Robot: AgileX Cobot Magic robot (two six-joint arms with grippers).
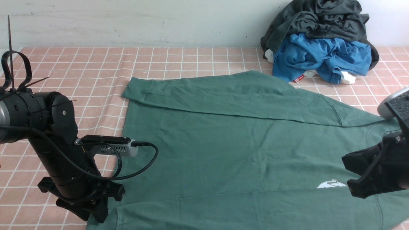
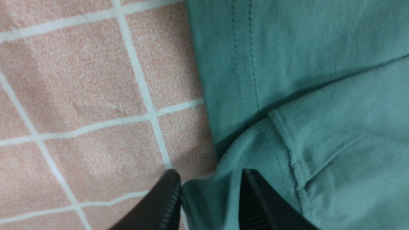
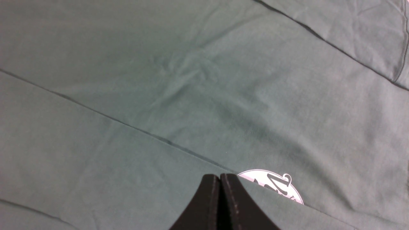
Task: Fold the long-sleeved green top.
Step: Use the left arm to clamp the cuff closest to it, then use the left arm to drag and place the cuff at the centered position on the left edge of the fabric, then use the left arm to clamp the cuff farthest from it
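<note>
The green long-sleeved top (image 1: pixel 223 143) lies spread flat on the pink checked cloth, with its far sleeve (image 1: pixel 239 95) folded across the body. The white round logo (image 1: pixel 332 184) shows near the right side. My left gripper (image 1: pixel 96 215) is low at the top's near left corner. In the left wrist view its jaws (image 2: pixel 211 174) stand apart, with the ribbed cuff (image 2: pixel 255 143) of the near sleeve bunched between them. My right gripper (image 1: pixel 346 174) hovers over the chest, its jaws (image 3: pixel 219 175) pressed together and empty, just beside the logo (image 3: pixel 271 185).
A heap of a dark grey-black garment (image 1: pixel 319 19) and a bright blue garment (image 1: pixel 322 57) sits at the back right against the wall. Bare pink checked cloth (image 1: pixel 80 70) lies to the left and behind the top.
</note>
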